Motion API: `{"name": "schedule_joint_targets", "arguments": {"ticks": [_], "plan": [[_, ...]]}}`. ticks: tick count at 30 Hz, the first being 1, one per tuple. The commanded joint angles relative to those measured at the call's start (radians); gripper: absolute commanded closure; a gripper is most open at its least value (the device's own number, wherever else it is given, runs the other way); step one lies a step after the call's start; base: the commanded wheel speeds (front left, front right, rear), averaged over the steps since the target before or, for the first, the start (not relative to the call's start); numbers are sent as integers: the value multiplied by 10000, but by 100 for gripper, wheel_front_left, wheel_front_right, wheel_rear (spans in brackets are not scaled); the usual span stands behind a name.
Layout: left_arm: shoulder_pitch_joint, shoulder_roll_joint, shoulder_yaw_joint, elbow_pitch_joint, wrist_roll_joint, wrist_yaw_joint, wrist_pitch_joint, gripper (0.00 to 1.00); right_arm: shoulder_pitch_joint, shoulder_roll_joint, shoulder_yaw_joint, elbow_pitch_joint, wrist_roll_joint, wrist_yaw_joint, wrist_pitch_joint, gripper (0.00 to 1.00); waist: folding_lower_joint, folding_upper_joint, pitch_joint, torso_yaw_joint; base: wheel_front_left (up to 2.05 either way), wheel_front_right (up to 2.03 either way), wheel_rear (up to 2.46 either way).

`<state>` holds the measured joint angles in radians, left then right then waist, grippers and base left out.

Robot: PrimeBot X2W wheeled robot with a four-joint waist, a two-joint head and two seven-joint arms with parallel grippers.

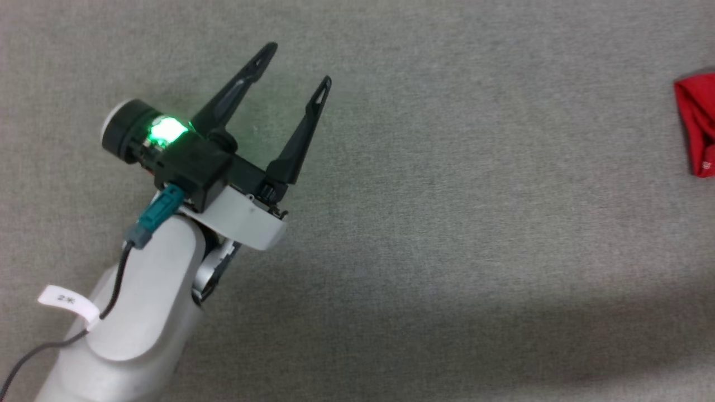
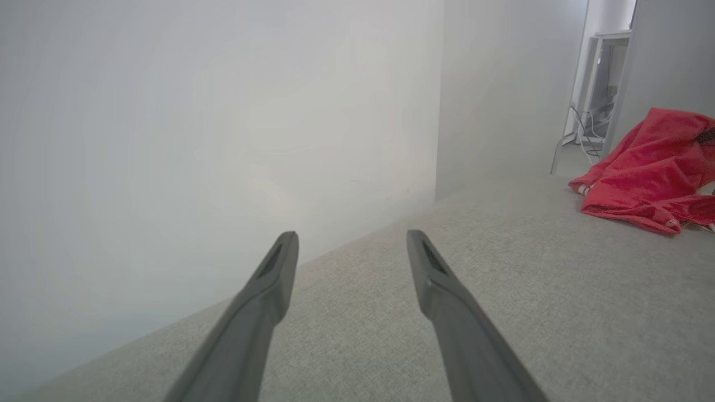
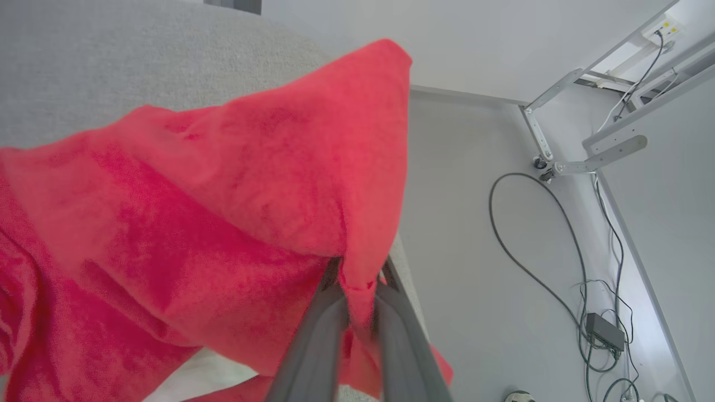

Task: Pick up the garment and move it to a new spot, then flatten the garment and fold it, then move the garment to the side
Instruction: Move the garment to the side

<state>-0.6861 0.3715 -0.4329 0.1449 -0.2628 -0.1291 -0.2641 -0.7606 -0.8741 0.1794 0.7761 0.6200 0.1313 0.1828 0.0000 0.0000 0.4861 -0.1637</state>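
Left gripper [image 1: 298, 67], upper left of the head view, hovers wide apart and empty over the grey surface [image 1: 447, 223]. Right gripper [image 3: 360, 271], bottom centre of its wrist view, pinches a fold of the red garment [image 3: 195, 195], seemingly bunched at the head view's right edge.

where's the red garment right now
The red garment is at the head view's far right edge on the grey surface, pinched by the right claw.

A white tag [image 1: 66, 301] on the black cable [image 1: 118, 276] reads "2" plus an unclear mark.
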Motion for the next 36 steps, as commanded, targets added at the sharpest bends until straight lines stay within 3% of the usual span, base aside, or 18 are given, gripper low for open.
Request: {"name": "schedule_joint_targets", "arguments": {"ticks": [1, 5, 16, 18, 19, 20, 28, 36], "plan": [[-181, 52, -27, -3, 68, -22, 5, 0, -348, 72, 215, 495, -61, -11, -157, 100, 0, 0, 231, 168, 0, 0, 0], [-298, 120, -50, -29, 89, -22, 5, 0, -782, 62, 548, 1265, -450, -11, -554, 100, 0, 0, 343, 196, 0, 0, 0], [-341, 260, -83, 152, 142, 0, 5, 0, -1936, 805, 1307, 3129, -906, -11, -1786, 100, 0, 0, 547, 15, 0, 0, 0], [-304, 265, -73, 180, 100, 29, 5, 0, -2036, 866, 1476, 3348, -977, -11, -1902, 54, 0, 0, 492, -29, 0, 0, 0], [-267, 260, -66, 202, 75, 45, 5, 0, -2112, 905, 1523, 3457, -953, -11, -1955, 10, 0, 0, 446, -45, 0, 0, 0], [-206, 245, -57, 250, 40, 68, 5, 0, -2165, 929, 1559, 3520, -912, -11, -2038, 0, 0, 0, 369, -55, 0, 0, 0], [642, 11, 274, 551, -348, 265, 5, 0, -1867, 1053, 2429, 3487, -1119, -11, -2847, 0, 0, 0, -695, -6, 0, 0, 0], [2580, -353, 1285, 758, -743, 509, 5, 0, -870, 2151, 3303, 2433, -395, -11, -3750, 0, 0, 0, -2247, 252, 0, 0, 0]]}}
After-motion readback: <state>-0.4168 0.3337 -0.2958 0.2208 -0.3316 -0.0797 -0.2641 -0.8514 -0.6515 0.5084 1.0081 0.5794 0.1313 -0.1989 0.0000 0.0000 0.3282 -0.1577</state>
